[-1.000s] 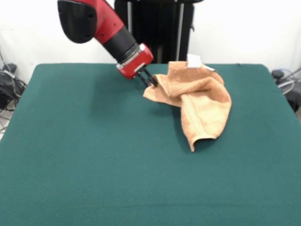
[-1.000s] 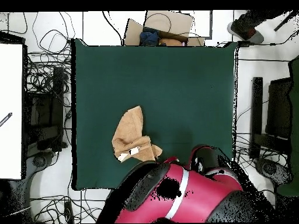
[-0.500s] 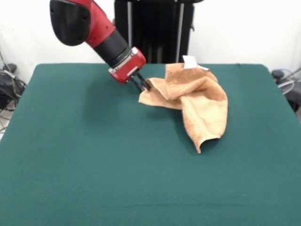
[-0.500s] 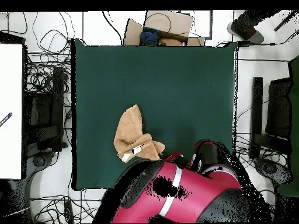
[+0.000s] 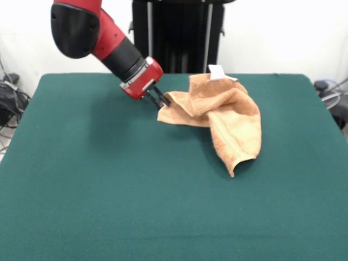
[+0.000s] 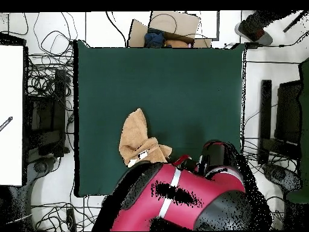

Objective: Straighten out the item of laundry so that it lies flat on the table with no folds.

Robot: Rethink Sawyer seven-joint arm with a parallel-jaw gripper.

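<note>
The orange-tan towel lies crumpled and folded on the dark green table, toward its far side, right of the middle in the front view. A small white tag sticks up at its far edge. My gripper is shut on the towel's left corner and holds it just above the table. In the overhead view the towel lies near the table's lower left, and the red arm covers the gripper.
Cables and equipment lie on the floor beside the table. A cardboard box sits past the far edge in the overhead view. The robot's black pedestal stands behind the table.
My gripper has moved left in the front view, pulling the towel's corner with it. Most of the towel has slid a little leftward.
</note>
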